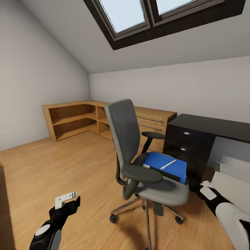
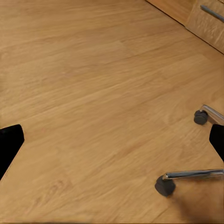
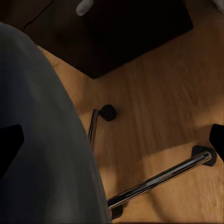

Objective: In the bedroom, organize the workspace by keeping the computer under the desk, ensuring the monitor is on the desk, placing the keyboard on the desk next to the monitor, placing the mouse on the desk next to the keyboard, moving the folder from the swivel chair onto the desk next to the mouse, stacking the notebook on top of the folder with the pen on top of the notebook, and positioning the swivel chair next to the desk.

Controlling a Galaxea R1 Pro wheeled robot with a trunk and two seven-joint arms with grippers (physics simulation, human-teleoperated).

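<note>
**Folder on chair seat, both pincers low**

Folder [image 1: 166,166] lies on swivel chair [image 1: 146,163] seat w/ pen [image 1: 168,164] on top, up-left of right gripper [image 1: 193,186], whose jaw state can't be told. Desk [image 1: 208,130] beyond it. Left gripper [image 1: 66,198], jaws apart, over floor [image 2: 93,93]. Right wrist cam adds the seat edge, chrome legs and castors.
</note>
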